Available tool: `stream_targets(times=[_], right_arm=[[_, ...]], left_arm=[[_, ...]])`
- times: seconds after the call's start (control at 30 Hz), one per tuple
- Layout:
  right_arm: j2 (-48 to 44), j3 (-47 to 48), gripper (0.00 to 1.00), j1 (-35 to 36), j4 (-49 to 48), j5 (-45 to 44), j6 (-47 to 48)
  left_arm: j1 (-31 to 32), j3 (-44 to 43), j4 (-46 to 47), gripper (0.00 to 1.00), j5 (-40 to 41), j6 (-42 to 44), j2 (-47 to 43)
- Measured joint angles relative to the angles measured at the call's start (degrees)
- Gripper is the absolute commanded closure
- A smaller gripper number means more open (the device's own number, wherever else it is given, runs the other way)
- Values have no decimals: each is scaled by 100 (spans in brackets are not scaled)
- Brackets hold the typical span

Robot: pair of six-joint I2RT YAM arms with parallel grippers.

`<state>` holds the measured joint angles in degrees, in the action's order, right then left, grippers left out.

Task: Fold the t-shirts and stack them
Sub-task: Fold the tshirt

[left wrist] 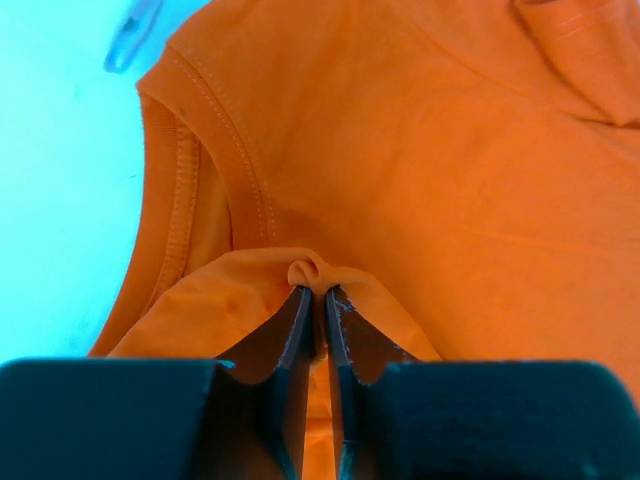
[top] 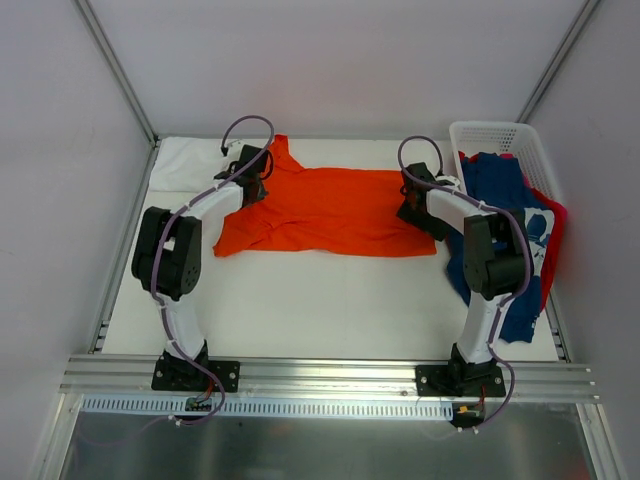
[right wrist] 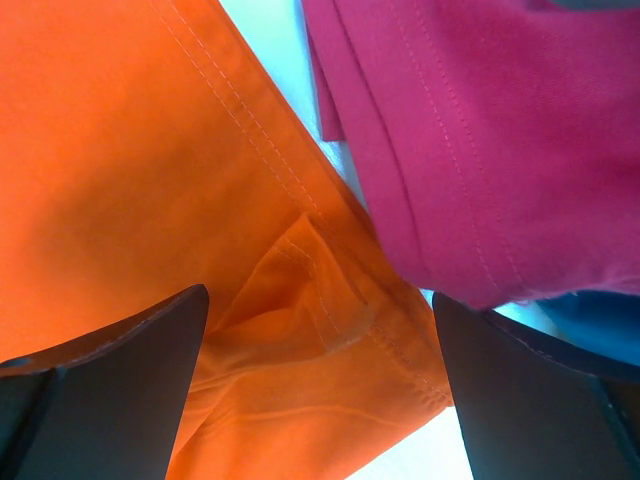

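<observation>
I see the orange t-shirt (top: 330, 212) spread flat near the table's (top: 300, 300) far edge. My left gripper (left wrist: 318, 295) is pinched tight on a fold by its collar; my right gripper (right wrist: 318, 300) is spread wide over its hem corner. The navy t-shirt (top: 500, 190) and the pink-red t-shirt (right wrist: 480, 130) are heaped at the right edge beside the basket (top: 490, 133).

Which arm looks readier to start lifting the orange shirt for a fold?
Left. The left pincer is shut on a pinch of the orange shirt; the right pincer is open around the hem corner, gripping nothing.
</observation>
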<state>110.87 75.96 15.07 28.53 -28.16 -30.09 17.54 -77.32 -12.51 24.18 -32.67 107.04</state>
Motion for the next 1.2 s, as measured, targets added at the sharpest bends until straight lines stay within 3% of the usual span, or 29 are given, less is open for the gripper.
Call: stream_targets(times=[0.03, 0.07, 0.1, 0.13, 0.33, 0.5, 0.63, 0.8, 0.83, 0.9, 0.97, 1.2], right_arm=[[22, 2, 1, 0, 0, 2, -2], [44, 2, 0, 0, 0, 4, -2], [55, 2, 1, 0, 2, 7, -7], [55, 2, 0, 0, 2, 7, -9], [50, 79, 0, 2, 2, -35, -4], [-151, 85, 1, 22, 103, -188, 37], [-863, 52, 1, 105, 92, -243, 122], [-1794, 15, 1, 306, -20, -92, 210], [-1882, 11, 5, 345, -24, -66, 214], [-1967, -101, 44, 400, -155, 52, 282], [-2017, -446, 99, 428, -435, 251, 315], [-1381, -828, 99, 442, -667, 525, 273]], left_arm=[[-2, -59, -7, 77, -4, 24, 111], [-15, -129, -26, 52, -7, 70, 243], [-33, -223, -31, 7, -26, 144, 365], [-48, -337, -33, 1, -63, 208, 498], [-162, -1176, -28, 1, -162, 533, 1047], [-186, -1685, -13, 1, -168, 844, 883], [-129, -1541, -13, 1, -267, 962, 31], [120, -595, 149, 1, -280, 957, -1624], [179, -267, 225, 1, -297, 946, -1987], [273, 393, 236, 1, -321, 898, -2597], [280, 970, 251, 1, -337, 809, -3014], [275, 2754, -48, 1, -417, 577, -4120]])
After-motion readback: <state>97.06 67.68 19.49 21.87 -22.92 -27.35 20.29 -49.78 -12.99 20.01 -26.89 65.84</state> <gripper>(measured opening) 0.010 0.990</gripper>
